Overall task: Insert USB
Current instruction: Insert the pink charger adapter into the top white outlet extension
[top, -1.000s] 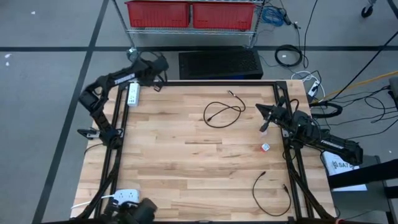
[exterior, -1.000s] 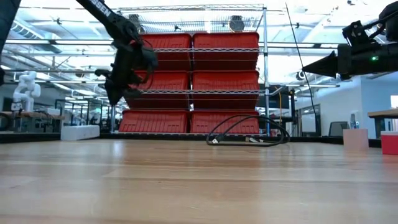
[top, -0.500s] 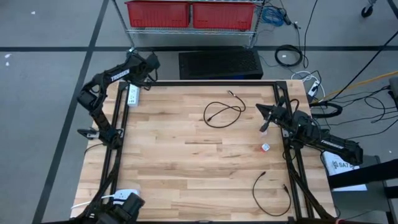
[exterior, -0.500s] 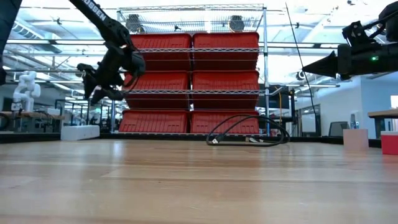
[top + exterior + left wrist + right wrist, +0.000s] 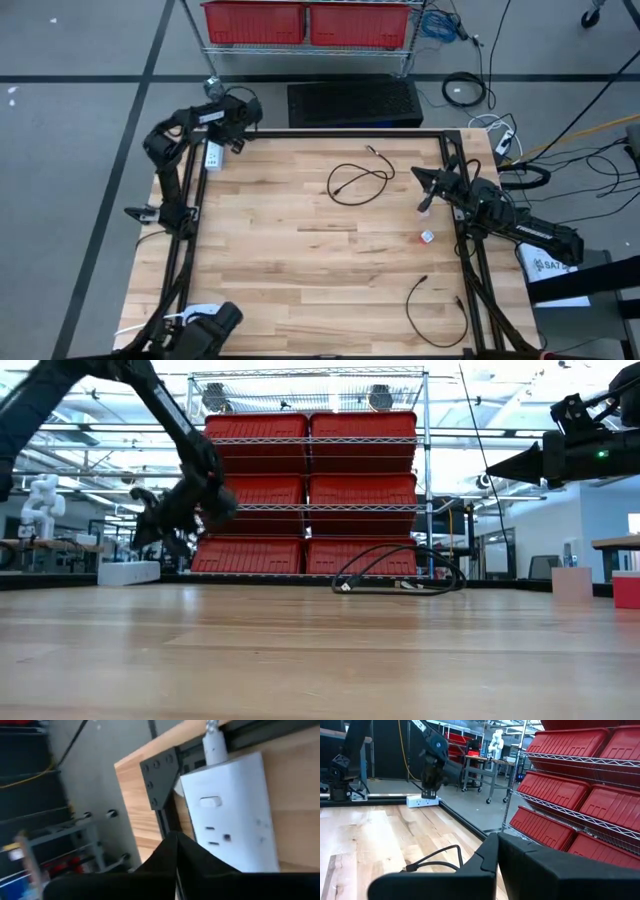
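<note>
A white power strip (image 5: 212, 153) lies flat at the table's far left corner; in the left wrist view the power strip (image 5: 230, 815) shows its sockets and switch. My left gripper (image 5: 231, 144) (image 5: 176, 839) hovers shut just above and beside it, touching nothing; the low view shows my left gripper (image 5: 150, 530) above the power strip (image 5: 128, 572). A black USB cable (image 5: 360, 180) (image 5: 395, 575) lies coiled on the far middle of the table. My right gripper (image 5: 420, 178) (image 5: 497, 840) waits shut in the air at the right edge.
A second black cable (image 5: 435, 308) lies at the near right. A small white-and-red piece (image 5: 427, 237) sits near the right edge. Another white power strip (image 5: 200, 313) rests at the near left corner. Black frame rails (image 5: 190, 190) border the table.
My left gripper swung toward the table's far left corner, rose briefly, then came down over the power strip, and its elbow shifted toward the table. The right arm and both cables stayed still.
</note>
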{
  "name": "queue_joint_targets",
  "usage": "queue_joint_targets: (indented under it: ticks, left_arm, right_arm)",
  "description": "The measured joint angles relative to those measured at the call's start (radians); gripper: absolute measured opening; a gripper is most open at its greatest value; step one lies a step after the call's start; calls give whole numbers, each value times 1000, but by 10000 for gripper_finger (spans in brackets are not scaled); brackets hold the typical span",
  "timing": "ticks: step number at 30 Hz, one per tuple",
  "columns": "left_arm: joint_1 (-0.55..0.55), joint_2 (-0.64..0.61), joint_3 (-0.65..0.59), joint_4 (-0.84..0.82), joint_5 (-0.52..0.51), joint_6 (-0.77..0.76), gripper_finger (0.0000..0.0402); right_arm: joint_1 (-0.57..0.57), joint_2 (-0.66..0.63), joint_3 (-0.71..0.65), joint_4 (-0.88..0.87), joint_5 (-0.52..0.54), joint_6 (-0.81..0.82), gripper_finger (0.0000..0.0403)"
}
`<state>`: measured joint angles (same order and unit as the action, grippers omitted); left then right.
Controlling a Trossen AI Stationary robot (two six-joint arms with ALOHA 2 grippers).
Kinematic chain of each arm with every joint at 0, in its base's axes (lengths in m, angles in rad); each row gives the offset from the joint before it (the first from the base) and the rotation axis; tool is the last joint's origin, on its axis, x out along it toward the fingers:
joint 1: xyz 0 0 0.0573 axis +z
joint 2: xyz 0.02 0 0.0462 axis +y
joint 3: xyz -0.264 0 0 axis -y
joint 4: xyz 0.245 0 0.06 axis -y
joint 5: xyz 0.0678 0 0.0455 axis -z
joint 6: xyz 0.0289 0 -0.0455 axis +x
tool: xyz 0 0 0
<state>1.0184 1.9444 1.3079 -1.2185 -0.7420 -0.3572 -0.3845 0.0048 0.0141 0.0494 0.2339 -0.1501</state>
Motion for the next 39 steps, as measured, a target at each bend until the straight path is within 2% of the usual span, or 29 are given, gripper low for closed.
queue_joint_targets:
  ticks: [3,9,17,23,32,39]
  left_arm:
    - [4,60,0,0,58,1,7]
    - [-33,138,5,-48,29,21,10]
    - [-144,113,3,-53,77,30,10]
    - [-219,80,3,-8,171,52,10]
    - [-350,73,5,84,239,59,10]
    - [-446,72,5,146,237,75,10]
  right_arm:
    - [0,0,0,0,0,0,0]
    - [0,0,0,0,0,0,0]
    - [0,0,0,0,0,0,0]
    - [0,0,0,0,0,0,0]
    - [0,0,0,0,0,0,0]
    - [0,0,0,0,0,0,0]
